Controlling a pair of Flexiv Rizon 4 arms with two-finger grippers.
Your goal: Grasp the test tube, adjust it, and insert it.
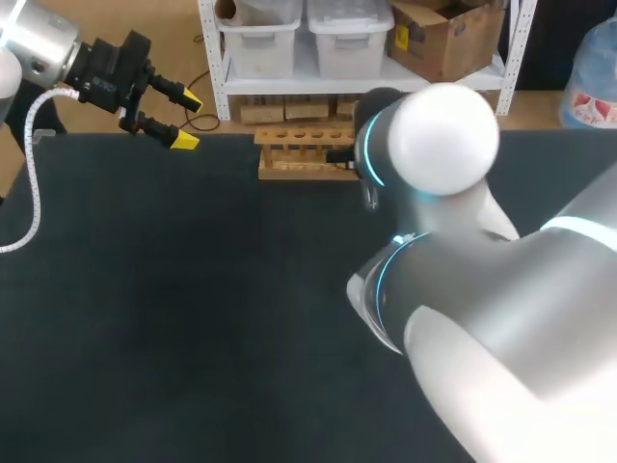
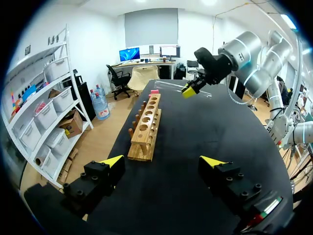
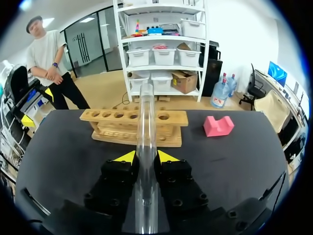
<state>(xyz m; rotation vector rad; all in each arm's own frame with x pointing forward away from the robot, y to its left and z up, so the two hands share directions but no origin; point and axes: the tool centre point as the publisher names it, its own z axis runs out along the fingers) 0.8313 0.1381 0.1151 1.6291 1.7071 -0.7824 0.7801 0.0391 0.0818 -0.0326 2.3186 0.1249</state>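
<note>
R tool [image 3: 145, 157] tight on test tube [image 3: 145, 112]

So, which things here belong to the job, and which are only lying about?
For the job:
- glass tube, held in the right tool
- wooden rack

Lying about:
- pink block
</note>
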